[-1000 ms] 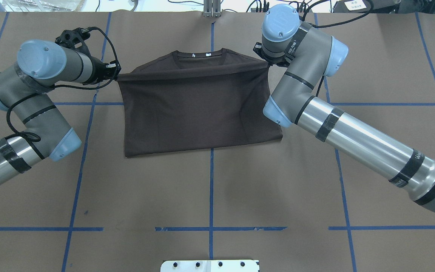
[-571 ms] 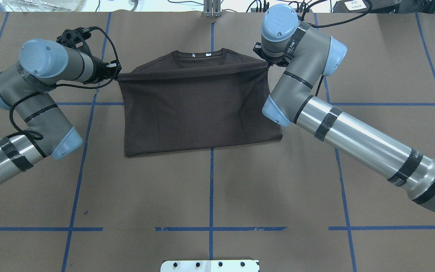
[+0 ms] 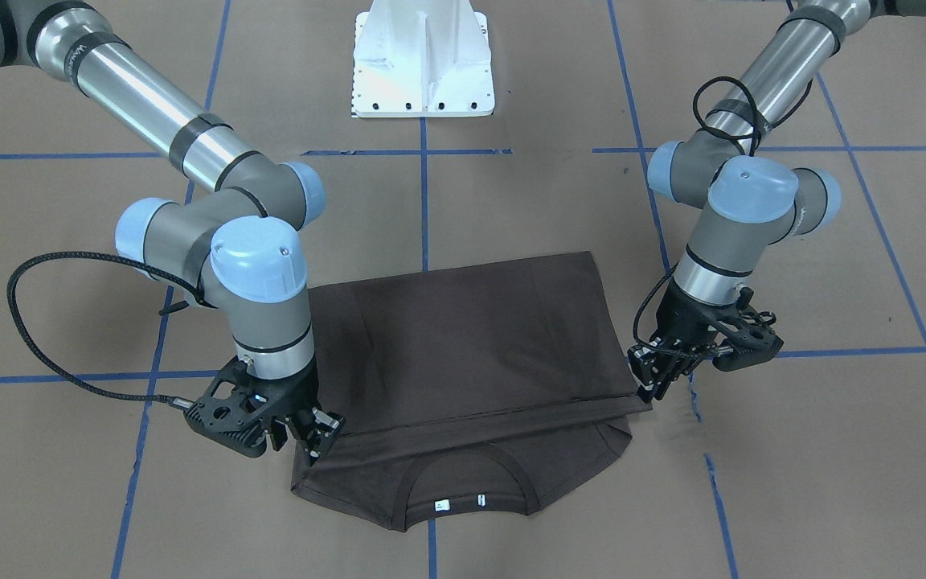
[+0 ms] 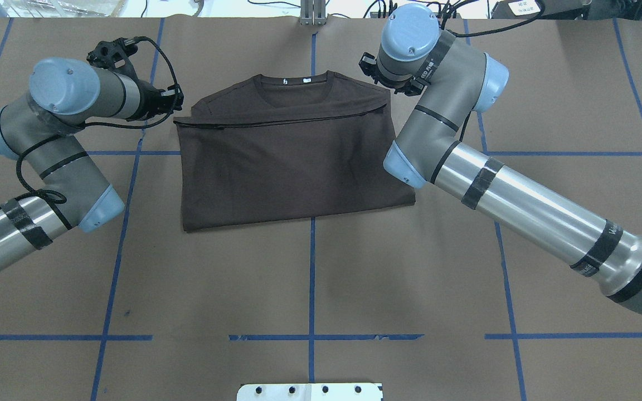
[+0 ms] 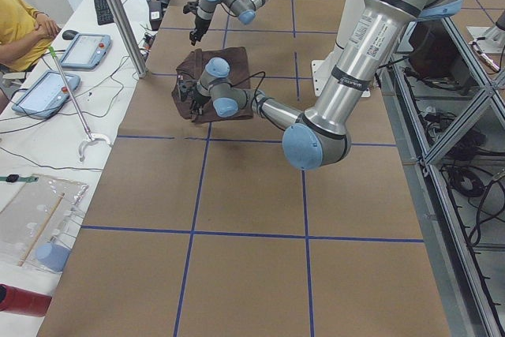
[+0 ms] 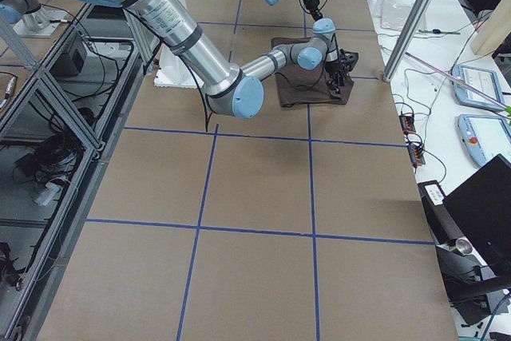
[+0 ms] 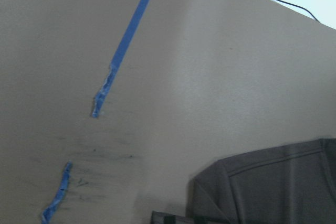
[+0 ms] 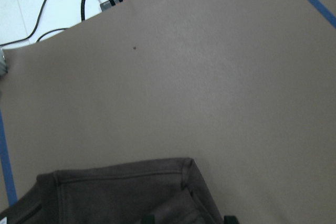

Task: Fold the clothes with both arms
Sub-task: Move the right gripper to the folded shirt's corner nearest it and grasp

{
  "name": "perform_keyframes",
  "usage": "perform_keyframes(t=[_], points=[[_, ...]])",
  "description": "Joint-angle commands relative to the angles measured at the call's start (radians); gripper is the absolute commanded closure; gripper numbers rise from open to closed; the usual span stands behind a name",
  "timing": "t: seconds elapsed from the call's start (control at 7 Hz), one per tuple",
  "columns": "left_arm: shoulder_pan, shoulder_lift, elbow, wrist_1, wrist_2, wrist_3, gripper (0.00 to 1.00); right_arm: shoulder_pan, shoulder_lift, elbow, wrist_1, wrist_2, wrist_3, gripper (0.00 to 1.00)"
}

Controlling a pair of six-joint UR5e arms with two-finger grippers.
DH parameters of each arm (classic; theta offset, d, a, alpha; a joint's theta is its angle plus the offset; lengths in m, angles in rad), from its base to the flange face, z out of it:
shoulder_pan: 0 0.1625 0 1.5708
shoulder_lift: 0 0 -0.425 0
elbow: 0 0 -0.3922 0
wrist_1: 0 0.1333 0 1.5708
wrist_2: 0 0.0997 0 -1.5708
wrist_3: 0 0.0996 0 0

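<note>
The dark brown T-shirt (image 4: pixel 293 161) lies flat on the table, folded in half, its hem edge just short of the collar (image 4: pixel 297 83). White tags (image 3: pixel 443 504) show inside the neck. My left gripper (image 4: pixel 178 104) is open and empty, just off the folded edge's corner; it also shows in the front view (image 3: pixel 656 382). My right gripper (image 3: pixel 314 438) is open and empty at the opposite corner, its fingers hidden under the wrist in the overhead view. The left wrist view shows a sleeve (image 7: pixel 273 182) below, and the right wrist view shows the other shoulder (image 8: pixel 121 192).
Brown paper with blue tape lines (image 4: pixel 312 278) covers the table. The white pedestal base (image 3: pixel 423 60) stands at the robot's side. Beyond the far edge are cables, a metal post (image 5: pixel 118 13), tablets (image 5: pixel 83 49) and a seated person (image 5: pixel 20 29).
Both grippers let go of the hem corners. The taut raised edge dropped and now lies flat on the shirt. Both grippers drew slightly away from the corners.
</note>
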Motion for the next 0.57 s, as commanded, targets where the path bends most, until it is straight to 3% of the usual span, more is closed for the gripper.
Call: perform_keyframes(t=[0.0,0.43], points=[[0.001,0.005,-0.003,-0.008,0.001,-0.002,0.69,-0.075,-0.244,0.309,-0.002,0.028,0.083,0.4],[0.005,0.005,-0.003,-0.008,0.004,0.001,0.68,-0.151,-0.357,0.433,0.0,0.017,0.261,0.35]])
